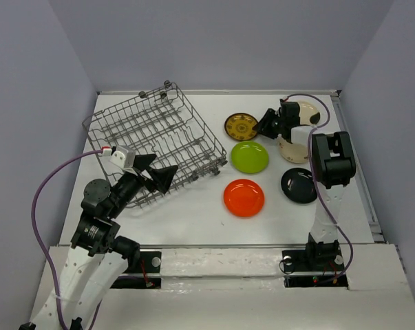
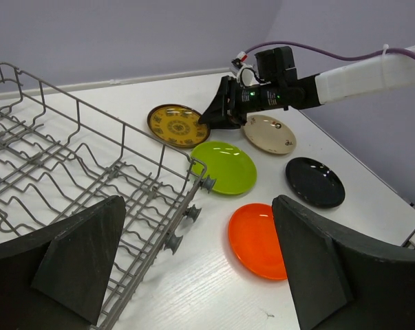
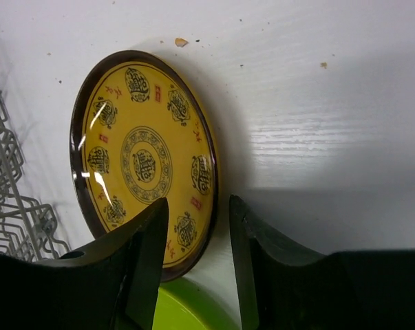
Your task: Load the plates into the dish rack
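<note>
Partly behind arm [image 1: 331,161]: 2 cream plates [image 1: 309,110]

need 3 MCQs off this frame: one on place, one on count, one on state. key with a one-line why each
1. Which plate's rim lies between the jaws of the right end effector?
A. lime green
B. the patterned gold plate
C. black

2. How many plates stand in the dish rack?
A. none
B. two
C. four

3. How is the left end effector?
A. shut on a plate
B. open, gripping nothing
C. shut on a rack wire

Key:
1 B: the right wrist view shows one finger on either side of the gold rim.
2 A: the top view shows only bare wire in the rack.
3 B: its fingers stand wide apart above the rack's near edge, closed on nothing.
</note>
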Available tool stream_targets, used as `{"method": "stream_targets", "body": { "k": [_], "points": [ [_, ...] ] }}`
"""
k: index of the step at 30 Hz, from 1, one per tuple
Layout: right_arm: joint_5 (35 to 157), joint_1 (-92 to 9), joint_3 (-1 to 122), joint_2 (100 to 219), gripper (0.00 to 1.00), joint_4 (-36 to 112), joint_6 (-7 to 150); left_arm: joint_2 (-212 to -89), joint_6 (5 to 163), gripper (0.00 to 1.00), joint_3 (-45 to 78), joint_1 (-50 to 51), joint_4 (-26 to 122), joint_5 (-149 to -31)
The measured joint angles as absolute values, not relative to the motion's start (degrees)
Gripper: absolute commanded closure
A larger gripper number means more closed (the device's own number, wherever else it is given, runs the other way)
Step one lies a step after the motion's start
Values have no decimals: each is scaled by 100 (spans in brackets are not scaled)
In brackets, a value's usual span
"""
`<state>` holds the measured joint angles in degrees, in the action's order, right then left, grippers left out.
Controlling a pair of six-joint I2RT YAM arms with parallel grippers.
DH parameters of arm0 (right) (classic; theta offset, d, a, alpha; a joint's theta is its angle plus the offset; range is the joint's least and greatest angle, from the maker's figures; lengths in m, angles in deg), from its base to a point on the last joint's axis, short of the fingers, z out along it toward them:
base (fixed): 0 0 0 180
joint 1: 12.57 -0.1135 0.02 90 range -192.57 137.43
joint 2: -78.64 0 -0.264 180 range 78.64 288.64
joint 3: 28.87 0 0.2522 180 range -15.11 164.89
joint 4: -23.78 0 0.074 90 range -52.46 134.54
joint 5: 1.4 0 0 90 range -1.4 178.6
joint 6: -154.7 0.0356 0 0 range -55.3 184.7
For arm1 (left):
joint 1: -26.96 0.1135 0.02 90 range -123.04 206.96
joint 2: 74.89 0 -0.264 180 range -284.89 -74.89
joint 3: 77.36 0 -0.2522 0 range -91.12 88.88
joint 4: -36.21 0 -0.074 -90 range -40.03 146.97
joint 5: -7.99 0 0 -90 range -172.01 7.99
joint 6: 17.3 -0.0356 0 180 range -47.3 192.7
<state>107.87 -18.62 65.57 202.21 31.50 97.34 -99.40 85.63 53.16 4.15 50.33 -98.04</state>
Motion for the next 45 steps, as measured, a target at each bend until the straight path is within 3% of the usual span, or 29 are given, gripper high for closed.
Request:
{"method": "stream_targets", "body": {
  "k": [2,3,5,15,22,29,37,45],
  "points": [
    [10861,-1862,6651,20326,72,3111,9800,-9940,8563,1,5316,415,5033,-9804],
    [10876,-1862,6702,20379,84,3106,9854,-9942,8563,1,5316,415,5033,-9802],
    [10900,-1862,6872,20569,93,3104,9964,-9944,8563,1,5316,415,5033,-9800],
    [10177,-1822,7596,20608,93,3454,9951,-9953,8613,1,5316,415,5036,-9518],
    [8546,-2106,7659,18722,93,4040,8978,-9892,8825,1,5314,415,5068,-9074],
    [6575,-4305,8619,17710,93,4107,8123,-9743,9223,1,5040,415,5324,-8023],
    [5434,-5892,9565,18918,93,4960,8340,-9022,9575,1,4400,266,5320,-7030],
    [4616,-6707,11893,21224,93,5751,8373,-8423,9559,1,4422,70,4721,-6136]
  ]
}}
